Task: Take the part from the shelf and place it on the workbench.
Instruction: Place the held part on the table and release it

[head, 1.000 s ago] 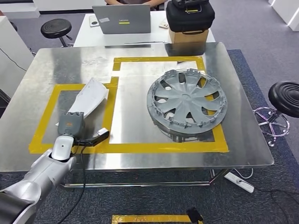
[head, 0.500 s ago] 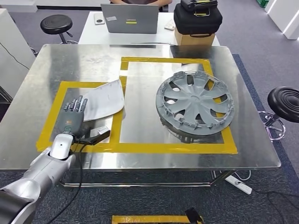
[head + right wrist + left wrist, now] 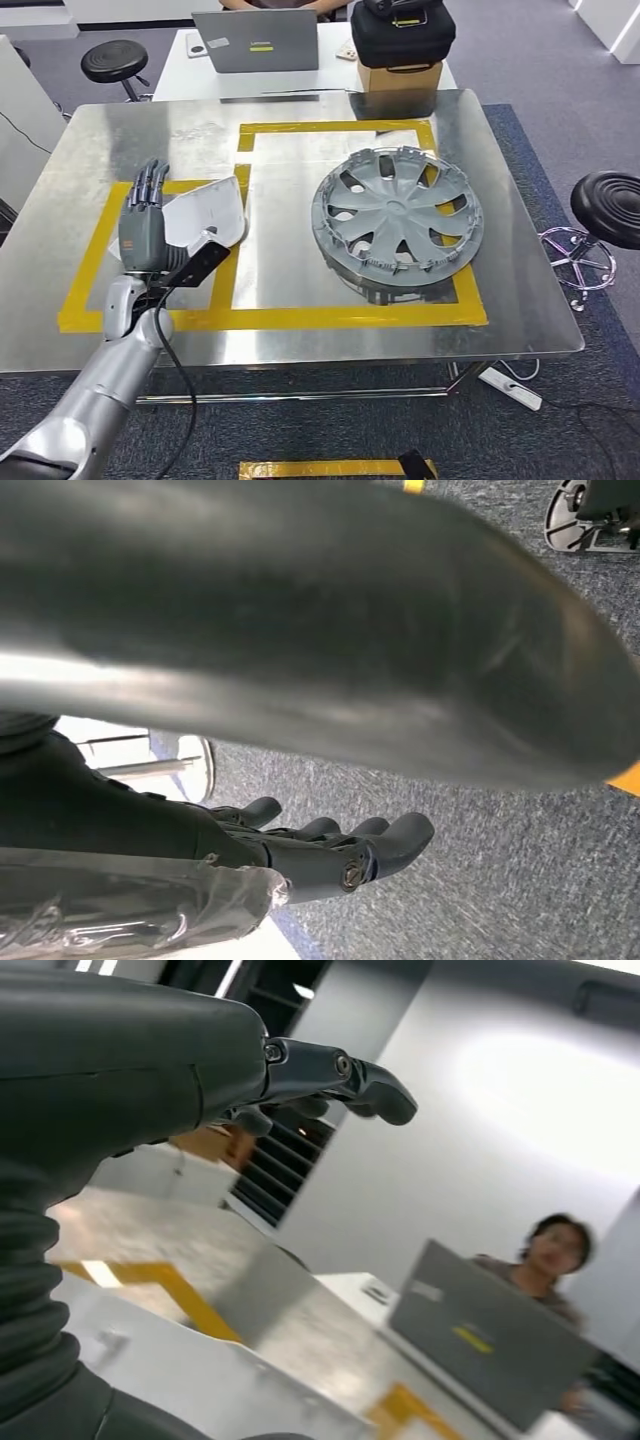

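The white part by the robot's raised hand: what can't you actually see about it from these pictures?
- White part, head view: the left hand covers its near end, so its whole shape is hidden.
- Whether hand and part touch: cannot tell.
- Left wrist view: motion blur; the workbench shows, the part can't be made out in full.

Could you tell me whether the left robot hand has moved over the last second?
Yes. The left robot hand has lifted off the white part and opened, fingers now reaching past the far yellow tape line.

I see blue-grey carpet [image 3: 528,60], black stools [image 3: 611,205] either side, and a white desk [image 3: 332,70] behind.
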Controlling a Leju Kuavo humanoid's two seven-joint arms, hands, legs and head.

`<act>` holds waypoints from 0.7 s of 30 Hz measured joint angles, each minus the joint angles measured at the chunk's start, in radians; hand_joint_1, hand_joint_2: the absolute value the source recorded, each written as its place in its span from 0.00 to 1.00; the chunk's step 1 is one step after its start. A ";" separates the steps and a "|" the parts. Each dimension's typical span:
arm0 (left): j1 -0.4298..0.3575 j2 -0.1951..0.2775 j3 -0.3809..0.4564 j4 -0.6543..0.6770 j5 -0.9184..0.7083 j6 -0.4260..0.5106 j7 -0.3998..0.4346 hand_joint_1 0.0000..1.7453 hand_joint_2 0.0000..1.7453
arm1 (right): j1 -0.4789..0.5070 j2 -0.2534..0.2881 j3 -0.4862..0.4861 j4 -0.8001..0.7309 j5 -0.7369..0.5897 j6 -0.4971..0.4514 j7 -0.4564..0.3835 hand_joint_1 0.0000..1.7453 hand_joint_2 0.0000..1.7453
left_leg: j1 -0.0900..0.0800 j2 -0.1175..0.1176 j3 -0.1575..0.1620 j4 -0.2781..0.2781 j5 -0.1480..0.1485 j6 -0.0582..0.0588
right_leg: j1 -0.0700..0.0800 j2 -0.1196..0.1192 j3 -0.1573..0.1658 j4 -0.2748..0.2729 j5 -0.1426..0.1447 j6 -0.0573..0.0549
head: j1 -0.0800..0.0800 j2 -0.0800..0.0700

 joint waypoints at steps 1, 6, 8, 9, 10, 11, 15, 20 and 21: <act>0.037 -0.014 0.003 -0.075 0.088 -0.021 -0.048 0.00 1.00 | 0.004 0.000 0.000 0.000 -0.003 -0.002 -0.002 0.00 0.00 | 0.000 0.000 -0.017 0.031 -0.004 0.000 | 0.000 0.001 0.001 0.000 -0.001 -0.001 | -0.001 0.000; 0.188 -0.093 0.012 -0.419 0.513 -0.117 -0.257 0.00 1.00 | 0.023 0.000 -0.001 0.000 -0.014 -0.017 -0.010 0.00 0.00 | -0.001 0.003 0.093 -0.185 0.109 0.014 | 0.005 0.006 0.008 0.003 -0.011 0.013 | -0.002 0.000; 0.221 -0.118 0.012 -0.507 0.592 -0.142 -0.289 0.00 0.50 | 0.027 0.000 -0.001 0.000 -0.015 -0.022 -0.011 0.00 0.00 | -0.003 0.002 0.115 -0.227 0.110 0.023 | 0.010 0.004 0.009 0.003 -0.015 0.023 | 0.000 0.000; 0.235 -0.126 0.013 -0.536 0.611 -0.148 -0.295 0.00 0.25 | 0.027 0.000 -0.001 0.000 -0.016 -0.023 -0.011 0.00 0.00 | -0.002 0.001 0.114 -0.226 0.110 0.029 | 0.009 0.004 0.010 0.001 -0.015 0.028 | 0.001 0.000; 0.248 -0.132 0.014 -0.562 0.627 -0.155 -0.299 0.00 0.00 | 0.028 0.000 -0.001 0.000 -0.016 -0.024 -0.011 0.00 0.00 | -0.001 0.001 0.115 -0.227 0.110 0.034 | 0.008 0.002 0.010 0.003 -0.019 0.033 | 0.001 0.000; 0.260 -0.139 0.016 -0.590 0.650 -0.167 -0.305 0.00 0.00 | 0.029 0.000 -0.001 0.000 -0.017 -0.025 -0.011 0.00 0.00 | 0.000 0.000 0.115 -0.228 0.111 0.039 | 0.007 0.001 0.004 0.017 -0.030 0.038 | 0.003 0.000; 0.300 -0.171 0.021 -0.671 0.806 -0.251 -0.337 0.00 0.00 | 0.033 0.000 -0.001 0.000 -0.025 -0.036 -0.014 0.00 0.00 | 0.000 0.001 0.117 -0.229 0.111 0.051 | 0.004 -0.003 -0.081 0.202 -0.131 0.052 | 0.009 0.000; 0.317 -0.180 0.024 -0.690 0.873 -0.290 -0.336 0.00 0.00 | 0.037 0.000 -0.001 0.000 -0.030 -0.041 -0.016 0.00 0.00 | 0.000 0.001 0.117 -0.229 0.110 0.052 | 0.004 -0.003 -0.111 0.265 -0.154 0.054 | 0.009 0.000; 0.336 -0.191 0.022 -0.705 0.920 -0.329 -0.321 0.00 0.00 | 0.042 0.000 -0.002 0.000 -0.036 -0.046 -0.020 0.00 0.00 | 0.001 0.000 0.118 -0.229 0.110 0.051 | 0.002 -0.003 -0.091 0.225 -0.126 0.056 | 0.009 0.000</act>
